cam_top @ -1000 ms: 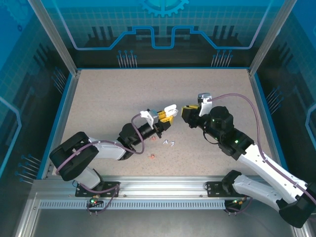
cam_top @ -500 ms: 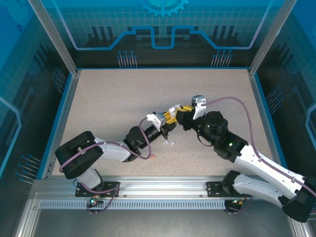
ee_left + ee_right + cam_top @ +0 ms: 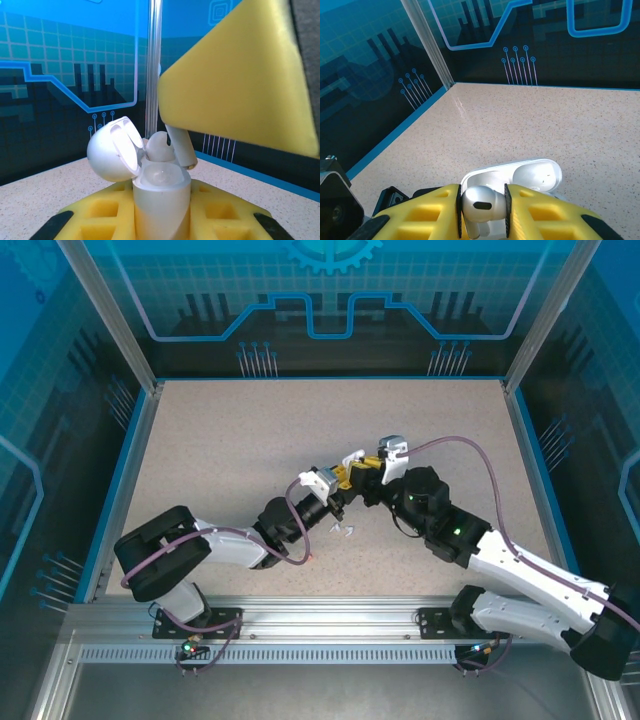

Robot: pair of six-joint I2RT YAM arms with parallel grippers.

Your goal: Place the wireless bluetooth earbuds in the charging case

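My left gripper (image 3: 336, 486) (image 3: 161, 216) is shut on a white charging case (image 3: 161, 200) (image 3: 349, 459), held upright with its lid (image 3: 111, 150) swung open to the left. My right gripper (image 3: 366, 473) (image 3: 481, 206) is shut on a white earbud (image 3: 481, 202), pinched by the head with the stem pointing down. In the left wrist view that earbud (image 3: 162, 145) sits right at the case's open top, under the right gripper's yellow finger (image 3: 240, 75). In the right wrist view the open case (image 3: 535, 175) lies just beyond the earbud. Two white earbuds (image 3: 343, 530) and a pinkish one (image 3: 312, 555) lie on the table.
The speckled table (image 3: 220, 450) is ringed by a blue rim and blue-patterned walls. Both arms meet near the table's middle, and the loose earbuds lie just below the left wrist.
The right gripper has travelled left with the earbud until it meets the case. The left gripper has shifted slightly right with the case.
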